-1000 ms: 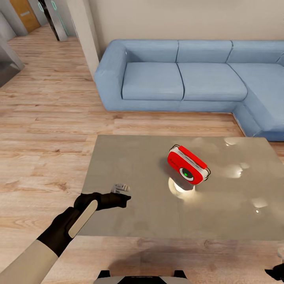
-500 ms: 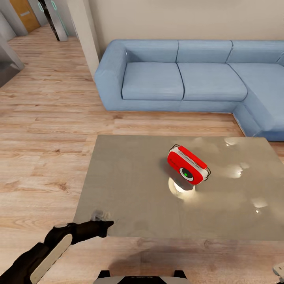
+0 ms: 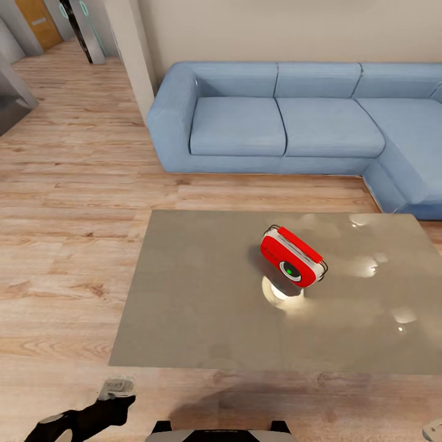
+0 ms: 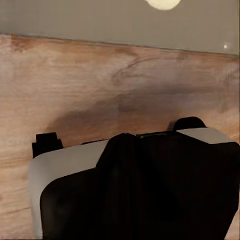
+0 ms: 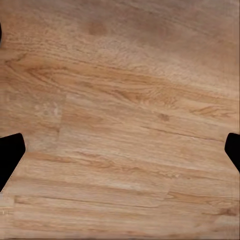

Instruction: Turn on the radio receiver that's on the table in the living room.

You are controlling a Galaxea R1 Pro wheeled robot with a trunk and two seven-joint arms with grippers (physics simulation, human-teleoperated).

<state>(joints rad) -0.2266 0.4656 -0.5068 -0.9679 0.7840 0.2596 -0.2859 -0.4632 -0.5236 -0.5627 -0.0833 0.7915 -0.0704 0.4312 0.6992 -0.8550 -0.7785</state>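
My left hand [image 3: 116, 393] hangs low, off the near edge of the desk [image 3: 202, 294] and over the wood floor [image 3: 67, 245], well apart from the radio receiver [image 3: 292, 256]; its grey fingertips [image 3: 116, 387] point toward the desk, but whether they are wide or narrow I cannot tell; in the left wrist view the dark and white body of my own arm [image 4: 135, 190] covers the fingers, with floor boards [image 4: 100, 85] past it and the desk's grey edge [image 4: 100, 17] beyond those. My right hand [image 3: 434, 428] shows as a pale sliver at the near right corner of the head view, also short of the desk; in the right wrist view two dark finger tips [image 5: 10, 155] sit far apart at opposite sides with bare floor [image 5: 125, 125] between them, so that hand is spread wide and holds nothing. The radio receiver stands on the desk, near the desk's middle, tilted, its red face and round dial with a green centre turned toward me, a bright glare spot on the glossy top just beside it on my side. Beyond the desk's far edge the blue sofa [image 3: 276, 116] runs along the beige wall [image 3: 276, 27] and turns a corner at the right.
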